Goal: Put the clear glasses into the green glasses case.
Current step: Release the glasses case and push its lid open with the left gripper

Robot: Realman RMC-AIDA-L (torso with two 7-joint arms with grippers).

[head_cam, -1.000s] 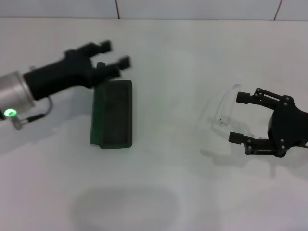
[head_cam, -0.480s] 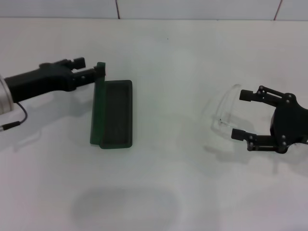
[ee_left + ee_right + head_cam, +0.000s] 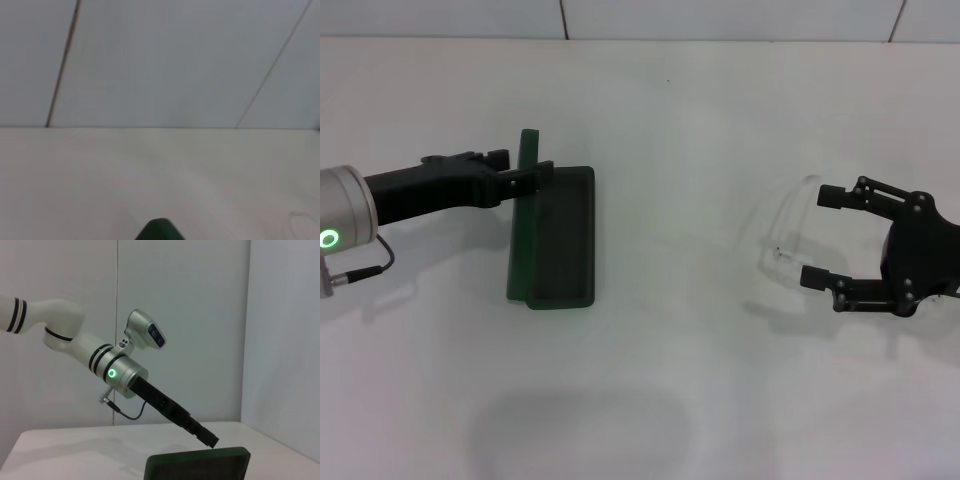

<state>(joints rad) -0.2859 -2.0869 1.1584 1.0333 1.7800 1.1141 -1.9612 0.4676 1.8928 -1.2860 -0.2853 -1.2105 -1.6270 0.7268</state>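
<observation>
The green glasses case point(image 3: 560, 240) lies open left of centre, its dark lining up and its lid point(image 3: 527, 200) standing upright along its left side. My left gripper point(image 3: 525, 168) reaches in from the left and meets the top of that lid. The right wrist view shows the same lid point(image 3: 197, 465) with the left arm point(image 3: 150, 395) slanting down to its upper edge. The left wrist view catches only a green tip of the case point(image 3: 159, 231). The clear glasses point(image 3: 785, 225) lie on the table at the right. My right gripper point(image 3: 818, 236) is open, its fingertips straddling the glasses' right end.
The white table point(image 3: 670, 380) ends at a pale wall point(image 3: 720, 15) along the back. Bare tabletop separates the case from the glasses.
The left gripper has swung down and slightly leftward from behind the case to the lid's top, and the lid now stands more upright. The right gripper has shifted slightly right beside the glasses.
</observation>
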